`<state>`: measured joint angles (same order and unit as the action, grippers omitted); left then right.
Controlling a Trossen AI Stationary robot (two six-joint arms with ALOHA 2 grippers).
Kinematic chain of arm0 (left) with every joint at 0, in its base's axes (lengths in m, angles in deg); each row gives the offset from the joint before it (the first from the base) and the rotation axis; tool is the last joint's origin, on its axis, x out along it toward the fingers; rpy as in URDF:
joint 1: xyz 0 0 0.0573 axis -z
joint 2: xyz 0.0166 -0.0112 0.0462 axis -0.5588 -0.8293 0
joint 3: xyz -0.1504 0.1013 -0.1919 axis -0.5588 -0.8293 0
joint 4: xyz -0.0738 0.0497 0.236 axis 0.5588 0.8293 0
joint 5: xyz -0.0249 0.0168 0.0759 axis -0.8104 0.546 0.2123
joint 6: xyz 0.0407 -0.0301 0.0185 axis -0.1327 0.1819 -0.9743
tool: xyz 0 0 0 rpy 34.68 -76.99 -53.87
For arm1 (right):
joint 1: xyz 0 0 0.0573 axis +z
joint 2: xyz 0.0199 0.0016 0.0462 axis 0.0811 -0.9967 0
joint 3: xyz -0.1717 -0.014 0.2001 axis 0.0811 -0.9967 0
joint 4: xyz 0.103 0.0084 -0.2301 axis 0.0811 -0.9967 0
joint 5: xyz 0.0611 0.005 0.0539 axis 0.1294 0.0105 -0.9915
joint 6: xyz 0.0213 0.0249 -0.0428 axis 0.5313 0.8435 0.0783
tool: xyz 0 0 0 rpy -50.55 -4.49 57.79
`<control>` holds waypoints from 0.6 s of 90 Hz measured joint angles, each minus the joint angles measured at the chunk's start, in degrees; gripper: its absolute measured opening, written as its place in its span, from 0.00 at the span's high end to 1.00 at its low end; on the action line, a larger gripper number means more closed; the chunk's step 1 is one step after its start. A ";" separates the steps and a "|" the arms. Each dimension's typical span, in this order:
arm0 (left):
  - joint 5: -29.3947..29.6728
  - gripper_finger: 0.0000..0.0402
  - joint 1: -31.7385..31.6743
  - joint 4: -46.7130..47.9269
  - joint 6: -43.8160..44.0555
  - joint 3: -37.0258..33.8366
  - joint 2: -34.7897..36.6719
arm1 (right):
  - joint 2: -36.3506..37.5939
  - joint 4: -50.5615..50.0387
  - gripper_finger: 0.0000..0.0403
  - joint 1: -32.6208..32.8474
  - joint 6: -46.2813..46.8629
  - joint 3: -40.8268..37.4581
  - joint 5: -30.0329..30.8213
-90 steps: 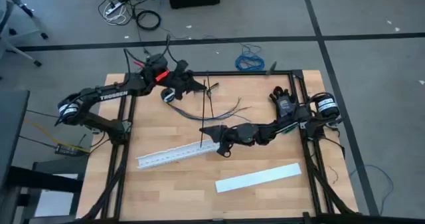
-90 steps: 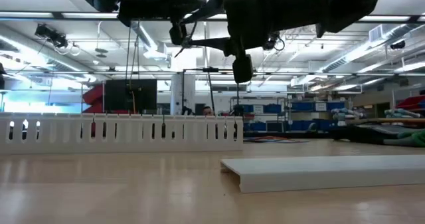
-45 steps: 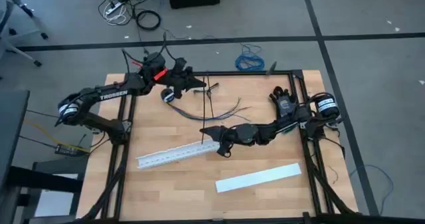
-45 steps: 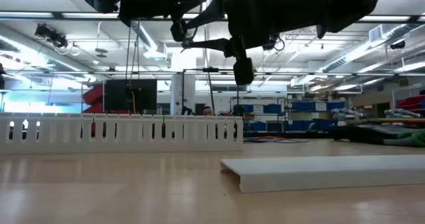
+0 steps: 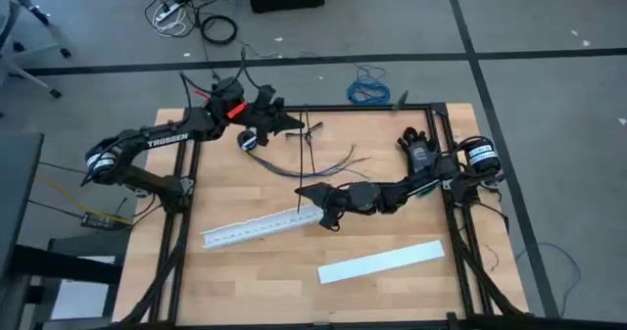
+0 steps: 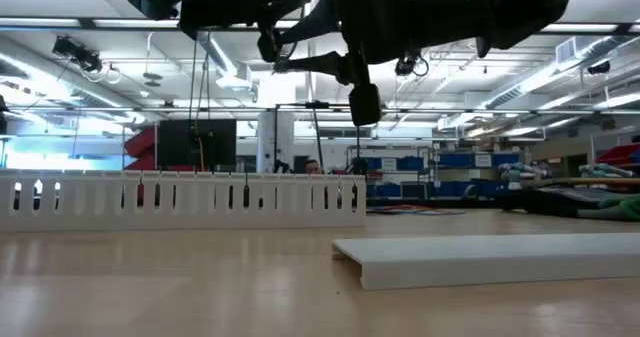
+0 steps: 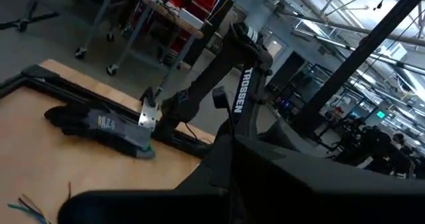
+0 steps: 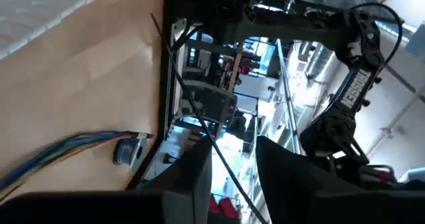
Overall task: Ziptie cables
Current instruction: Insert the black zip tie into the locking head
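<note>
2 arms over the wooden table [image 5: 245, 281]. 1 bunch of cables [image 5: 328, 163], thin and flexible, lies fanned out on the wood near the far edge, between the grippers. 1 long white slotted strip [image 5: 260, 229] and 1 flat white cover [image 5: 380, 261] lie nearer the front. Left gripper [image 5: 294, 124] hangs by the far rail; can't tell if it's open or closed. Right gripper [image 5: 306, 192] sits mid-table, fingers narrowed onto a thin stiff black zip tie [image 5: 306, 154] that stands up between them. Basically nothing has moved since half a second ago.
</note>
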<state>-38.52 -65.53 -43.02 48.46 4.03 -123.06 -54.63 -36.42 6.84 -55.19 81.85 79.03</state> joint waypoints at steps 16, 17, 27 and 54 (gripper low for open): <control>0.00 1.00 -0.01 0.01 -1.70 0.00 0.00 | 0.01 0.07 0.90 0.00 3.17 0.00 0.01; 0.00 1.00 -0.01 0.01 -1.95 0.00 0.00 | 0.01 0.07 0.92 0.01 3.51 0.00 0.01; -0.04 1.00 0.09 0.06 -5.55 0.00 0.00 | 0.02 0.36 0.98 0.05 7.82 0.00 0.04; 0.05 1.00 7.68 8.97 -33.62 -0.15 0.00 | 0.00 5.40 1.00 1.57 47.73 0.00 1.63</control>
<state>-38.47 -57.85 -34.05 14.84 3.87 -123.06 -54.63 -31.02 8.40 -7.46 81.85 80.66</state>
